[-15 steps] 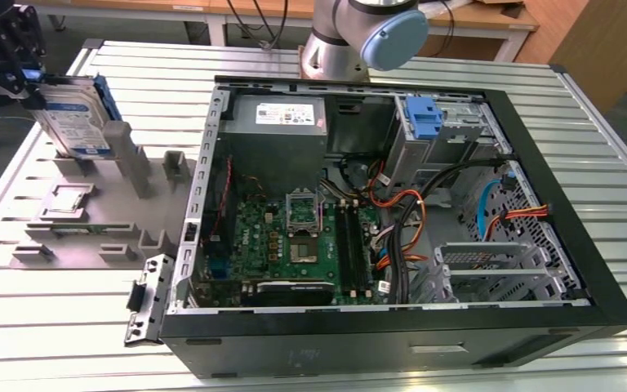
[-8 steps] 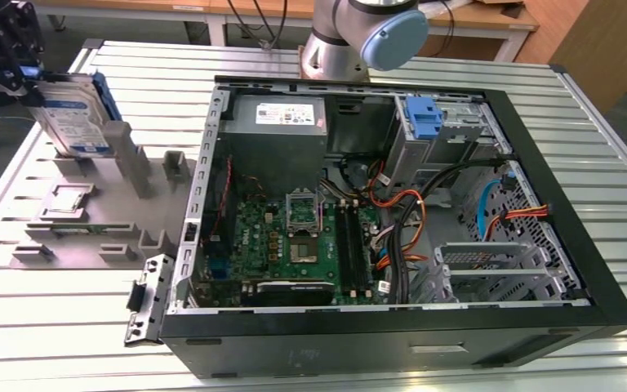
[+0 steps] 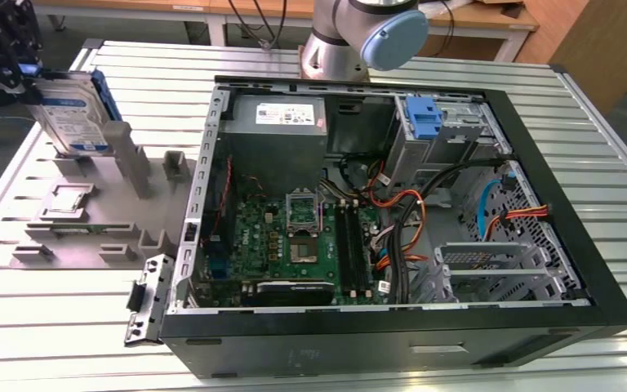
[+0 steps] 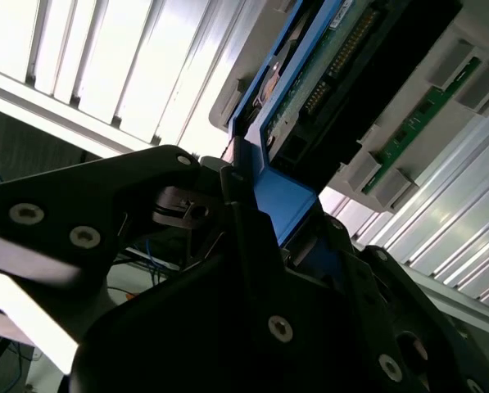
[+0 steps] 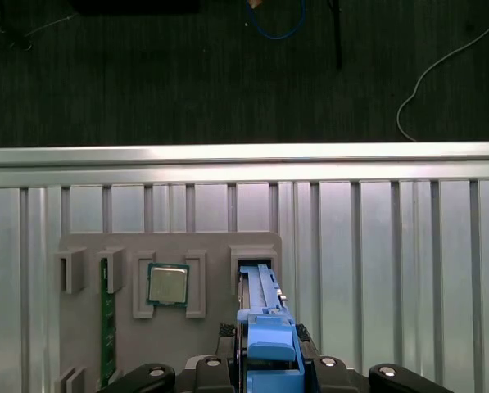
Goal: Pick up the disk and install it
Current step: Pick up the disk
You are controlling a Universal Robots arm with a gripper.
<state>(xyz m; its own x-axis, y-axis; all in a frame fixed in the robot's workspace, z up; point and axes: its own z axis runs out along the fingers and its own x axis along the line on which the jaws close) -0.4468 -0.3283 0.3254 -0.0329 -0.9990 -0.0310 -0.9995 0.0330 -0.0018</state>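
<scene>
The gripper (image 4: pixel 260 205) has its jaws shut tight on the blue frame at the top end of the disk (image 3: pixel 72 118). The disk hangs straight down from the jaws on its thin edge, with its long side running up and down. Its low end is at a slot in the grey holder (image 3: pixel 74 245) right under the jaws. It is hard to tell if it is out yet. The lift should probably go straight up, with no tilt, so the frame does not catch the slot walls.

Blue-framed disk (image 4: pixel 313 83) in end effector (image 4: pixel 278 211)
</scene>
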